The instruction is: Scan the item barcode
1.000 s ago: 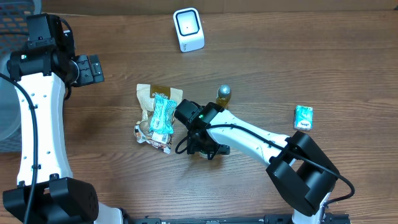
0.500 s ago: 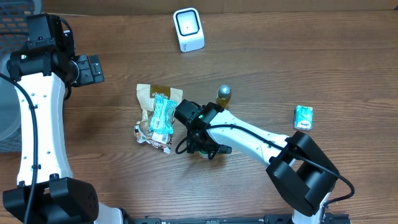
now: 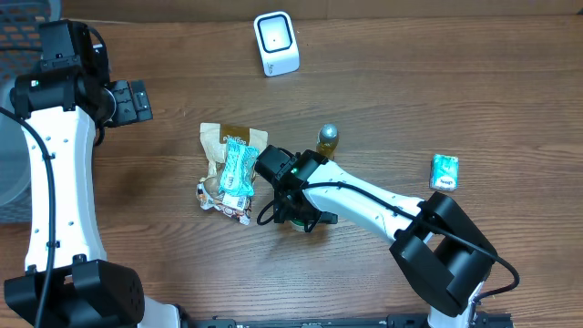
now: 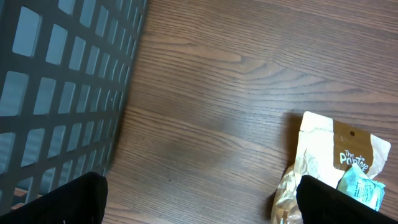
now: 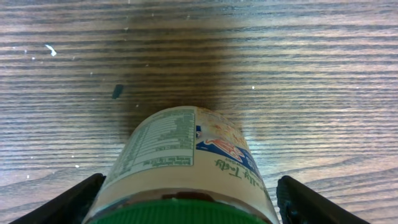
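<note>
The bottle sits on the worktop near the middle, its green cap nearest the wrist camera. The right tool stands spread wide astride it, not clearly pressing. A heap of snack packets lies just to its left, a silver-topped thing near behind and a teal packet well apart. The white scanner stands at the far edge. The left tool is spread wide beside a black basket. A tan packet reads "The Pop…". The bottle's nutrition table is too small to read.

Bright, even light from above. A soft shadow darkens the table just beyond the jar, whose near lid blurs.
</note>
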Available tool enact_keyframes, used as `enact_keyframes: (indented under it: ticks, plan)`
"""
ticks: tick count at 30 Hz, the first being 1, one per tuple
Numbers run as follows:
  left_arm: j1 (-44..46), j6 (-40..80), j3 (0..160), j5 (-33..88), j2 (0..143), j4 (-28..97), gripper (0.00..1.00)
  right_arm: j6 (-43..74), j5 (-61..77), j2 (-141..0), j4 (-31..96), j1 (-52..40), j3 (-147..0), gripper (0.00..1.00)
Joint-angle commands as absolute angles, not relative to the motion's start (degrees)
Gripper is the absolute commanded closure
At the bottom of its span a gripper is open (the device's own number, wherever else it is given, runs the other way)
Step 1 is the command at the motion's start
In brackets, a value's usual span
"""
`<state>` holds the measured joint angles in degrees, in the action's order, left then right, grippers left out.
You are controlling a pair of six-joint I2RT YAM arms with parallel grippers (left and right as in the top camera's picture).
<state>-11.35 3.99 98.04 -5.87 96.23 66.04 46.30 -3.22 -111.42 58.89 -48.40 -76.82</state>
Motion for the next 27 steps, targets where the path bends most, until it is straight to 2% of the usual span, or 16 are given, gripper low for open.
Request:
enact_keyframes:
  ticks: [1,22,27]
  plan:
    - [-11.22,2.76,99.11,-6.17,95.50,66.00,0.00,46.28,-3.97,-111.24,58.63,-48.27,-77.10,0.16]
    - [-11.22,2.76,99.11,-6.15,95.50,66.00,0.00,46.26,-3.97,-111.24,56.18,-48.31,-74.87,0.16]
    - [-11.22,2.76,99.11,-6.17,95.50,66.00,0.01,46.28,-3.92,-111.24,56.10,-48.31,-74.89,0.24]
